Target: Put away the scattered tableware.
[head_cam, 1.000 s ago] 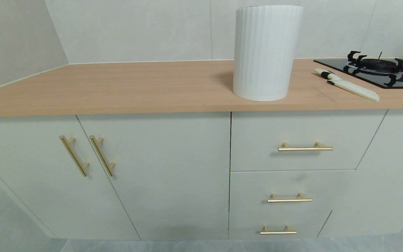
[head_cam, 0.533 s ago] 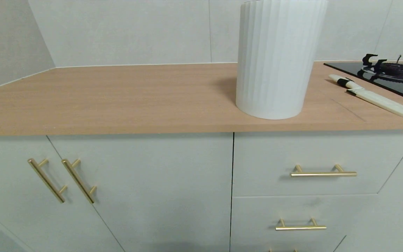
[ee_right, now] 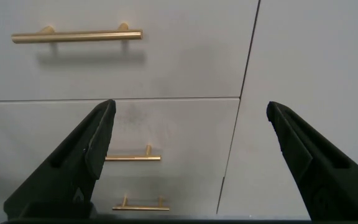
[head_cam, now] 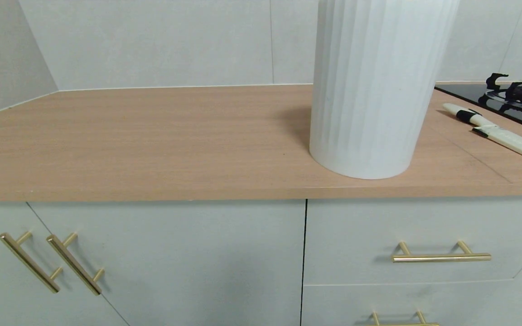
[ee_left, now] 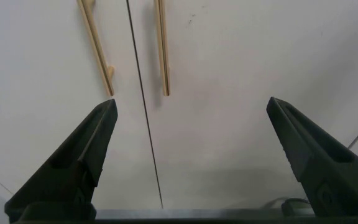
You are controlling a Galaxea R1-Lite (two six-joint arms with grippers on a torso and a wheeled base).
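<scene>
Head view:
- Wooden countertop [head_cam: 152,145] with the front edge running across the picture.
- White ribbed container [head_cam: 372,90], upright, near the front edge on the robot's right half. Its top is cut off by the picture.
- Knife [head_cam: 503,138], lying flat on the countertop to the right of the container and apart from it. Its long axis runs diagonally. The pale handle with a black band points back toward the wall. The blade points toward the robot's right and the front edge, with its tip past the picture's edge.
- Black hob [head_cam: 492,97] with a burner grate [head_cam: 517,90], just behind the knife.
- Below the countertop are two brass door handles [head_cam: 73,265] on the left and a drawer handle [head_cam: 442,257] on the right.

Left wrist view:
- Left gripper [ee_left: 191,104], with dark fingers [ee_left: 73,168] spread wide and nothing between them. It faces the cabinet doors' seam and both door handles [ee_left: 161,46].

Right wrist view:
- Right gripper [ee_right: 190,107], also spread wide and holding nothing. It faces the drawer fronts, with the drawer handle [ee_right: 76,36] and two smaller handles [ee_right: 132,158] in sight.
</scene>
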